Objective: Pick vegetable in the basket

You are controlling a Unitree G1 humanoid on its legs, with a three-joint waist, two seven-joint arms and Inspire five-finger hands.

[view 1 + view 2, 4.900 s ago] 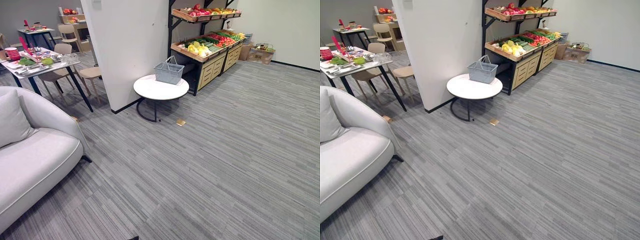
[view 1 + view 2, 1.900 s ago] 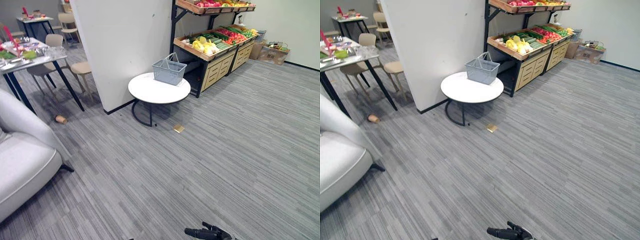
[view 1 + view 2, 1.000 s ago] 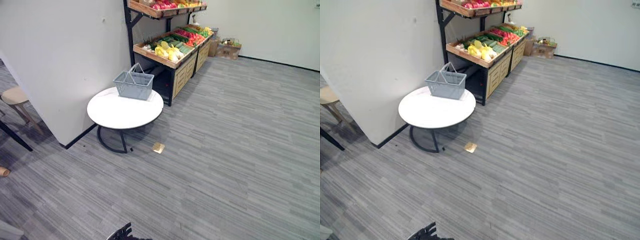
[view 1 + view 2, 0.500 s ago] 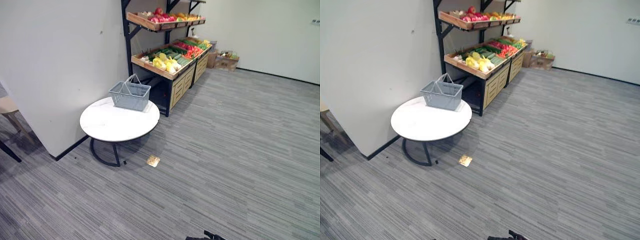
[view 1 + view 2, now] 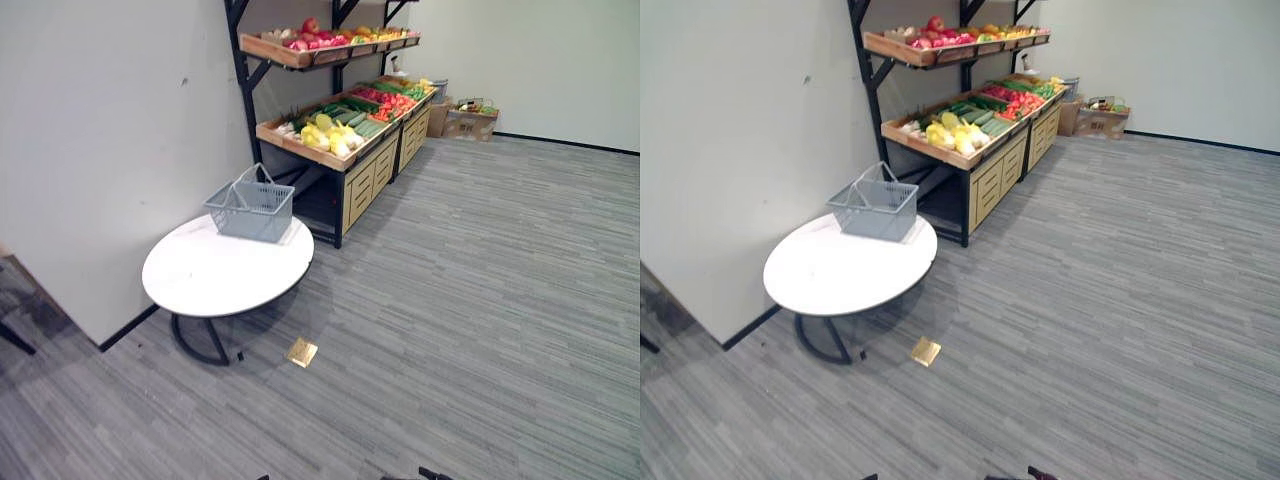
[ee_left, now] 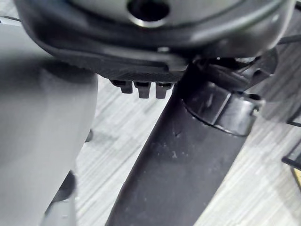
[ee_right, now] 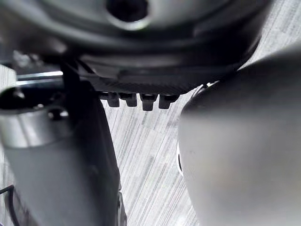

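Left robot hand [image 6: 141, 66] and right robot hand [image 7: 141, 80]: state cannot be told; view has shifted, basket [image 5: 252, 212] on table [image 5: 200, 278] unmoved.

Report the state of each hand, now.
Left hand: cannot be told whether open or shut.
Right hand: cannot be told either.
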